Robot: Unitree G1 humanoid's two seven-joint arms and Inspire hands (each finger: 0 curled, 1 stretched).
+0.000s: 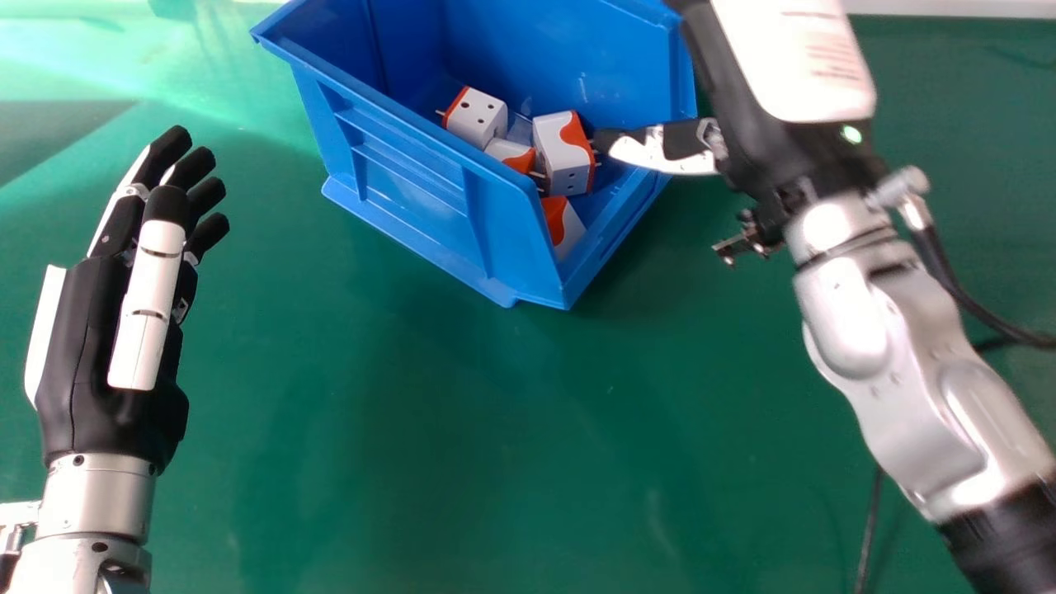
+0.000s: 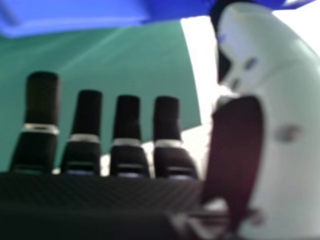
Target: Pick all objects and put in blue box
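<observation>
Right hand [image 1: 742,157] held at blue box's [image 1: 503,219] right wall, thumb [image 1: 660,157] near adapters [image 1: 561,157] lying inside; left hand [image 1: 148,305] parked left (head view) | right hand view: fingers [image 2: 89,115] straight, apart from thumb, nothing gripped | judged: release done; wall and prongs best cleared by lifting before hand is swung right, fingers kept loose

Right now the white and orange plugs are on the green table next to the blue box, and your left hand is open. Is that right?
Not quite. The plugs are inside the blue box, as the head view shows. My left hand is open, yes.
</observation>
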